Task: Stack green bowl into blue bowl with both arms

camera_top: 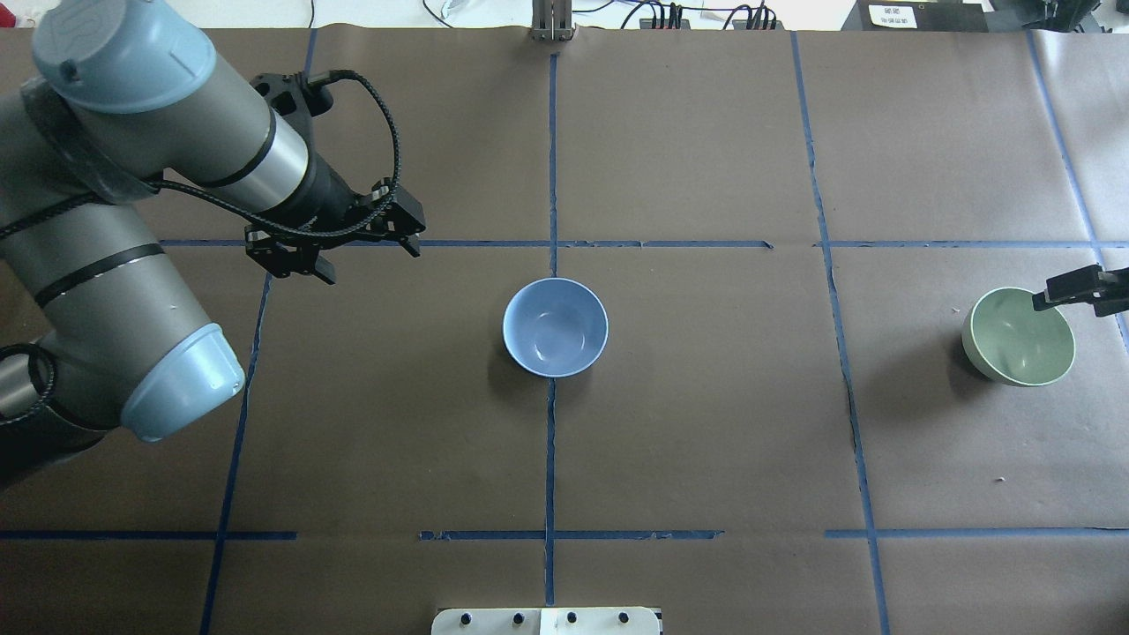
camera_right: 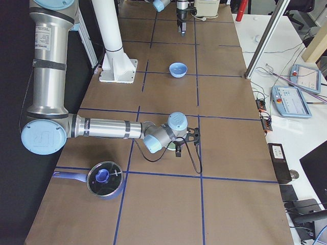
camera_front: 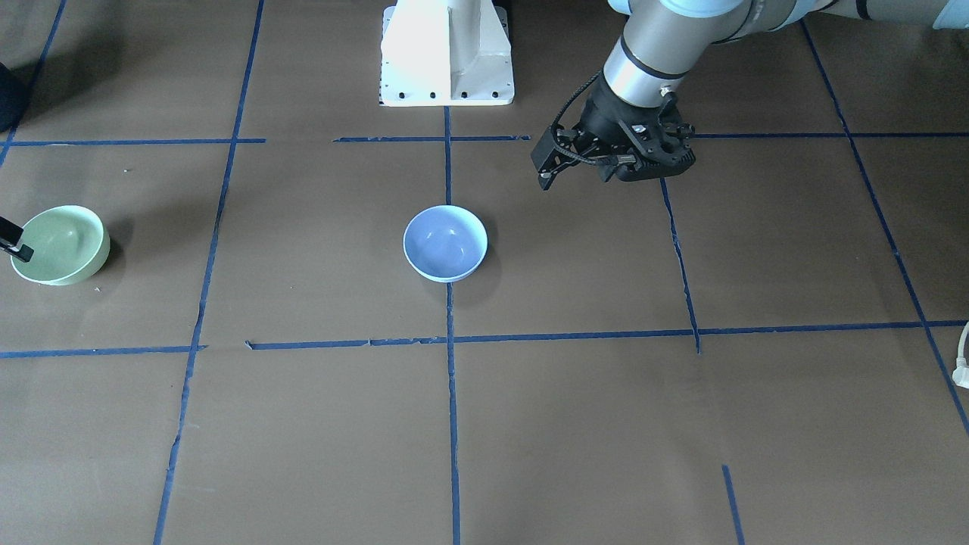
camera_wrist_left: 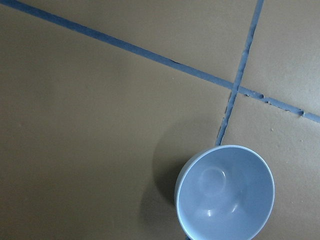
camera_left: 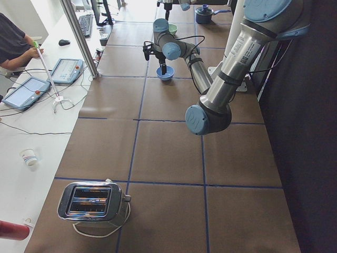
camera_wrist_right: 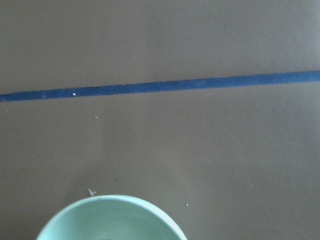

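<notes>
The blue bowl point(camera_front: 445, 242) stands upright and empty at the table's middle point(camera_top: 555, 327); it also shows in the left wrist view point(camera_wrist_left: 225, 192). My left gripper point(camera_top: 366, 256) hovers open and empty beside it, toward the robot's left, apart from it point(camera_front: 579, 170). The green bowl point(camera_top: 1019, 335) sits far to the robot's right point(camera_front: 60, 244), and its rim shows in the right wrist view point(camera_wrist_right: 112, 220). My right gripper point(camera_top: 1069, 300) reaches in at the view's edge with its fingers at the bowl's rim. It is open, not closed on the rim.
The white pedestal base point(camera_front: 447, 53) stands at the robot's side of the table. Blue tape lines grid the brown table. A toaster point(camera_left: 92, 203) sits at the left end, a lidded pot point(camera_right: 104, 178) at the right end. A white plug point(camera_front: 963, 363) lies at one edge.
</notes>
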{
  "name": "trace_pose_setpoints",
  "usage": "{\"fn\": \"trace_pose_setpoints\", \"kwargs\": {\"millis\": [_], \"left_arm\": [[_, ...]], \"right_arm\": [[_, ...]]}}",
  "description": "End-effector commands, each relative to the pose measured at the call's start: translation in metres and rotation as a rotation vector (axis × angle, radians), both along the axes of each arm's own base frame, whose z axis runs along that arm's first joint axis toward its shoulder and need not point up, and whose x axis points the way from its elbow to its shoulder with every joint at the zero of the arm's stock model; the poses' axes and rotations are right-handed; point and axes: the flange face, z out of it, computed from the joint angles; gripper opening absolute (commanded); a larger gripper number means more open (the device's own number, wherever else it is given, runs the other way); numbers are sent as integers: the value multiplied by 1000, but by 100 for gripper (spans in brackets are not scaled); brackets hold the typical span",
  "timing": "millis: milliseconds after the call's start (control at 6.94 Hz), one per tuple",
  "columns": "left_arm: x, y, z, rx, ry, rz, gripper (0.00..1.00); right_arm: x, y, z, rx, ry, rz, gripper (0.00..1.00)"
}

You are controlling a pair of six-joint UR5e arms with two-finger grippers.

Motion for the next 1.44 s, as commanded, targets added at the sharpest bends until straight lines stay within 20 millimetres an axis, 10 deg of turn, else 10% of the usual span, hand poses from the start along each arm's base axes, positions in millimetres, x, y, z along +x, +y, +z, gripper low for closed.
{"fn": "trace_pose_setpoints", "kwargs": {"millis": [0, 288, 576, 1296], "left_arm": [[-40, -7, 31, 68, -36, 7, 100], [-63, -15, 56, 77, -50, 35, 100], [-110, -26, 81, 102, -47, 52, 100], [-215, -9, 217, 223, -194, 183, 100]], "right_arm": [[-7, 4, 10, -18, 4, -8, 98], [-20, 5, 12, -32, 17, -24, 63], [-22, 6, 12, -30, 19, -27, 2], [-23, -6, -55, 12, -94, -19, 0]]}}
